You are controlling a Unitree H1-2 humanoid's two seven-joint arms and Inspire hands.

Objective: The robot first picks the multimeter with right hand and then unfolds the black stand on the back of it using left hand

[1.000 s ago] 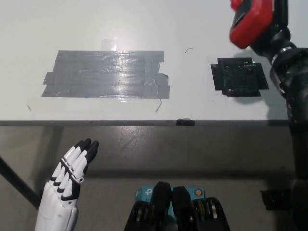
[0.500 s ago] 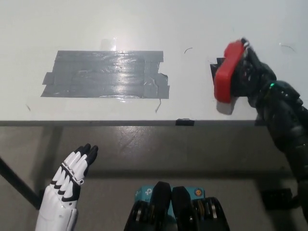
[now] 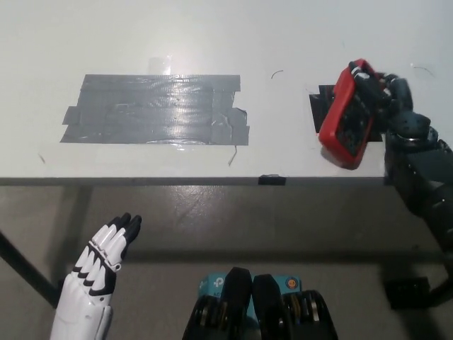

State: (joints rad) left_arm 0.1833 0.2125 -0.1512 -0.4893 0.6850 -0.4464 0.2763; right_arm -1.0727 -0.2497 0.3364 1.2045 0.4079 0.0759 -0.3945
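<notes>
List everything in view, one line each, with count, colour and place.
multimeter: one, red case with dark face, tilted, held over the table's right side
grey tape patch: one, silver-grey, table's left-centre
black tape patch: one, black, right side, partly hidden behind the multimeter
table: one, white, upper part of the view
floor: grey-brown, below the table edge
right hand: one, black, shut on the multimeter
left hand: one, white, open, lower left, resting below the table edge
</notes>
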